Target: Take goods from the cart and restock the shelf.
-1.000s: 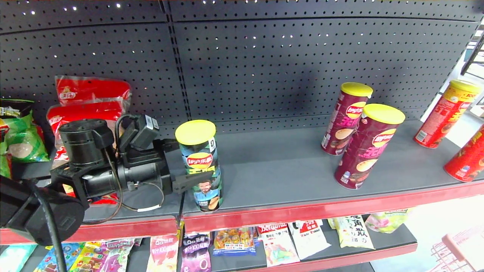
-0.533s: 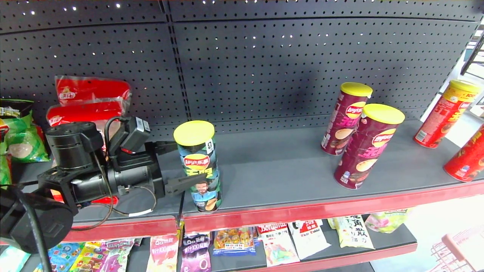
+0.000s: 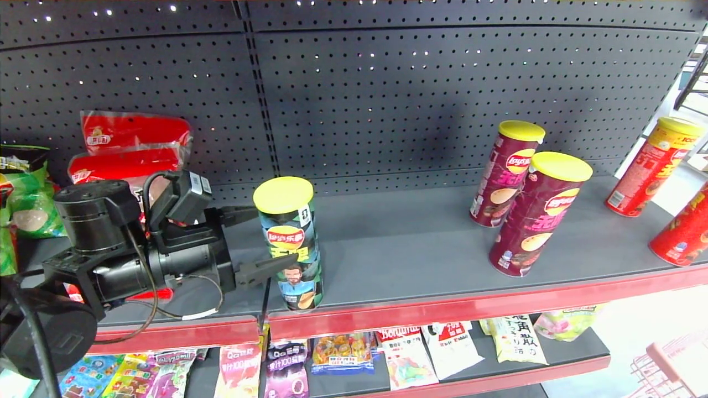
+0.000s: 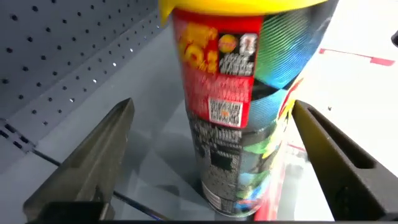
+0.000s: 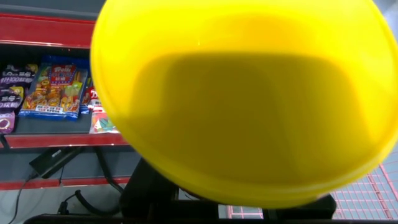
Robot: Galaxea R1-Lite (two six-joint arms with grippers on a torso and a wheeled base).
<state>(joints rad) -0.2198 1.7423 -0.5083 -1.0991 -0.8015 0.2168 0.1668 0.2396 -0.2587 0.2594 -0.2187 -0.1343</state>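
The chip can [image 3: 290, 243] stood upright near the shelf's [image 3: 420, 243] red front edge, with two purple cans [image 3: 531, 204] well apart at its 3 o'clock. The left gripper [image 3: 274, 235] sat at its 9 o'clock, fingers spread either side of the tube and apparently clear of it. The can was likely light, stiff cardboard with a slick skin — tall and tippy, best held mid-body below the yellow lid [image 3: 283, 193], squeezed gently.

Open shelf [image 3: 398, 243] lies between the teal chip can [image 3: 290, 243] and the two maroon cans [image 3: 536, 215]; red snack bags [image 3: 133, 138] block my left.
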